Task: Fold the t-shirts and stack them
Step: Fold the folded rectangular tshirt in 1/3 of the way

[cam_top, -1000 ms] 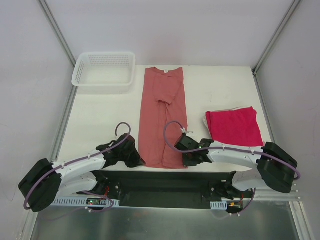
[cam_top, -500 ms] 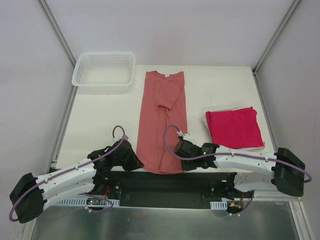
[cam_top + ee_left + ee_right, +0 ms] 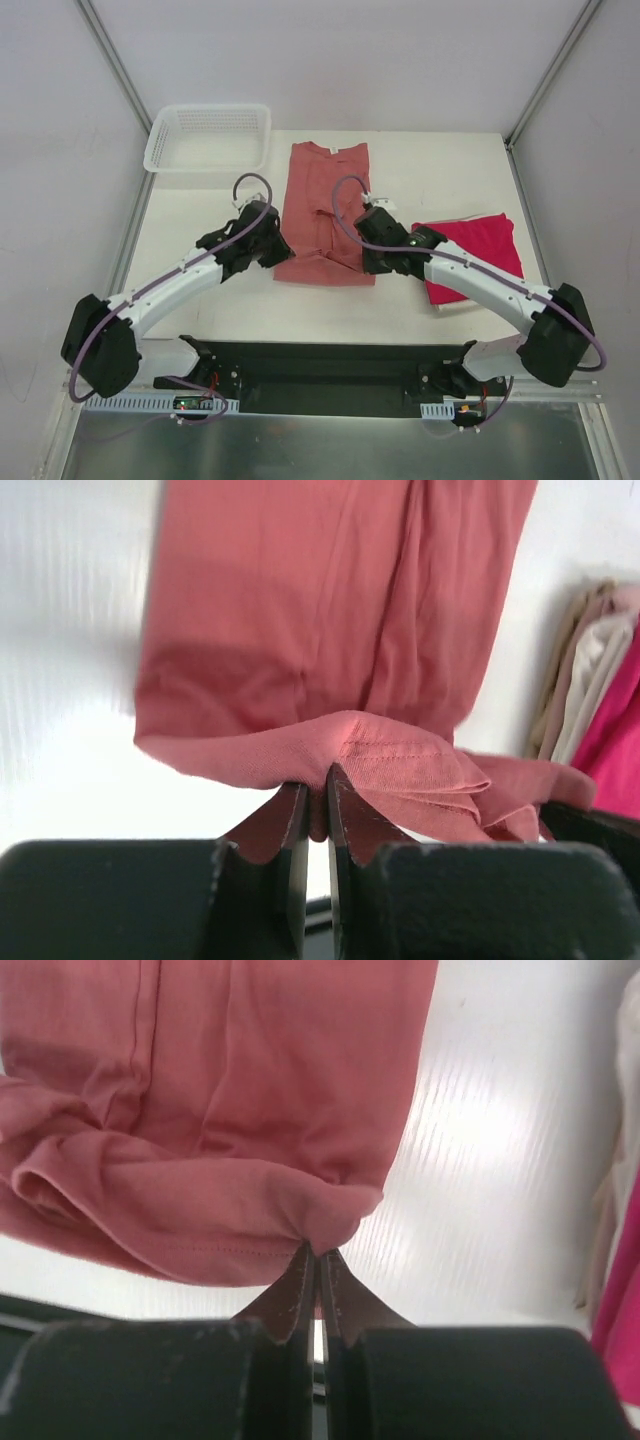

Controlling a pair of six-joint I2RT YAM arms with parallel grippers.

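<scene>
The salmon-pink t-shirt (image 3: 325, 190) lies lengthwise in the middle of the table, its near half lifted and doubled back over itself. My left gripper (image 3: 275, 243) is shut on the hem's left corner (image 3: 300, 770). My right gripper (image 3: 368, 243) is shut on the hem's right corner (image 3: 330, 1225). Both hold the hem above the shirt's middle, and the fold line (image 3: 322, 274) rests on the table. The crimson-magenta t-shirt (image 3: 478, 255) lies folded at the right, partly under my right arm.
A white mesh basket (image 3: 208, 137) stands at the back left. A pale folded cloth edge (image 3: 580, 670) shows under the crimson shirt. The table's near edge (image 3: 320, 338) runs well in front of the fold.
Both grippers have carried the shirt's hem from the near table edge up and away toward the collar, so the near half now doubles over the far half.
</scene>
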